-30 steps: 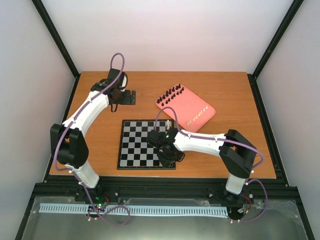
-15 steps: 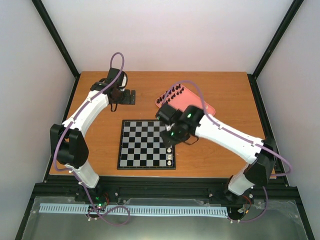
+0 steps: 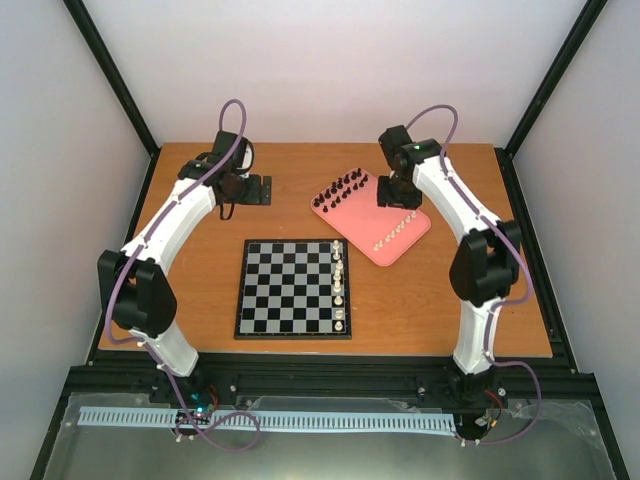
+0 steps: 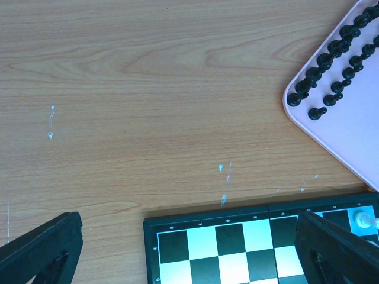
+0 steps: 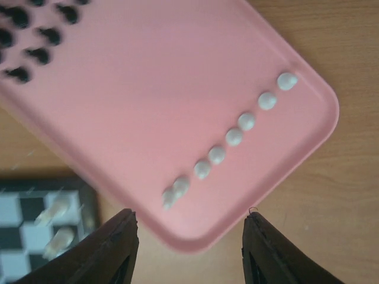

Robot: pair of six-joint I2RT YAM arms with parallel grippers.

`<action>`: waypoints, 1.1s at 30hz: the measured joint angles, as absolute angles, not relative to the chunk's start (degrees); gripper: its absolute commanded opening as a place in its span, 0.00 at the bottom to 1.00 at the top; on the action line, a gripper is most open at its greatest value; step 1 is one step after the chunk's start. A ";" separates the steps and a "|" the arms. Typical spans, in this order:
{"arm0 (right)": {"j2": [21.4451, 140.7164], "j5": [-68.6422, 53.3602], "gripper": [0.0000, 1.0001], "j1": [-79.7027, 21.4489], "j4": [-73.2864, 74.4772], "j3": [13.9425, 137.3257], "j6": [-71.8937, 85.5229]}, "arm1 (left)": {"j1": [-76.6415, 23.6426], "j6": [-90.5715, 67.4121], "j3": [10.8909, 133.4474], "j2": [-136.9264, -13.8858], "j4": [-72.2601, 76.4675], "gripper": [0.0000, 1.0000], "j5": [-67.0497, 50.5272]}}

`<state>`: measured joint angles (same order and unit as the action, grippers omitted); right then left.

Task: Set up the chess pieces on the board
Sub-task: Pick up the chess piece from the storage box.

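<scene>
Since a second ago the right arm has left the board [image 3: 280, 290] and swung to the far side, so the right pincer [image 3: 392, 192] now hangs over the pink tray [image 3: 360, 218]. On the board, small cream white pieces [image 3: 340, 282] stand in one line down the right-hand column. Its checks are black and silvery, inside a thin dark border. Eight more white pieces [image 5: 234, 137] stand in a slanted row on the tray. The black pieces [image 3: 345, 187] stand in two rows at the tray's far end.

Small white digits run along the board's border in the left wrist view, too small to read surely.

The right pincer is about half open, with nothing between its fingers. In its wrist view the row of white pieces lies just beyond the fingertips and is not touched.

The left pincer [image 4: 188, 222] is wide and also empty. It is above the bare counter [image 4: 148, 89], at the far edge of the board. One white piece at the board's corner shows near one of its fingers.
</scene>
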<state>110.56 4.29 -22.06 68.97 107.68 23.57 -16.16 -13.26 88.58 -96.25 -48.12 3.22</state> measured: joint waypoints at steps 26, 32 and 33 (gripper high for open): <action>131.26 6.81 0.47 -9.74 63.00 114.85 24.29 | -16.16 -13.21 85.86 -92.51 -48.12 1.00 3.16; 131.26 5.69 0.46 -9.61 62.13 112.92 24.71 | -16.14 -13.23 85.84 -92.82 -48.10 1.00 3.09; 131.26 5.58 0.45 -9.58 61.84 112.92 24.71 | -16.16 -13.23 85.86 -92.86 -48.07 1.00 3.11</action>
<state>131.26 5.58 -9.58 61.84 112.92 24.71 -16.16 -13.23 85.86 -92.86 -48.07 3.11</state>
